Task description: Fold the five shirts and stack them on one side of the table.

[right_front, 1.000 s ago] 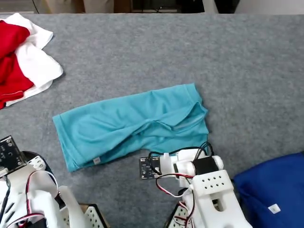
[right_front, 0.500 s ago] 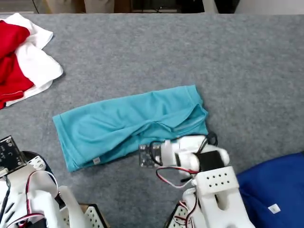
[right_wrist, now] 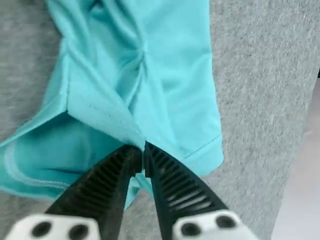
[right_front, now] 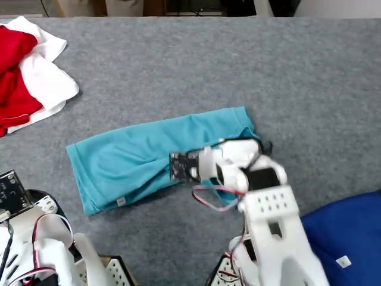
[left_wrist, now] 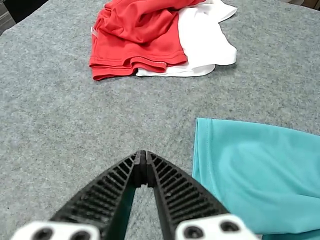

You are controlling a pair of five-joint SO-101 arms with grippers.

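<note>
Grey felt table point(right_front: 309, 77); teal shirt point(right_front: 131, 161) lies at centre, half folded, long side running 8 to 2 o'clock; right arm point(right_front: 268, 202) comes in from 5 o'clock over the shirt's 4 o'clock end; right gripper point(right_wrist: 143, 146) closed, tips pinching a raised fold of the teal shirt; left gripper point(left_wrist: 142, 157) at 7 o'clock, jaws closed on nothing, over bare felt just beside the shirt's 8 o'clock edge; red shirt point(right_front: 15, 77) heaped on white shirt point(right_front: 50, 80) at 10 o'clock; blue shirt point(right_front: 345, 226) at 4 o'clock edge.
</note>
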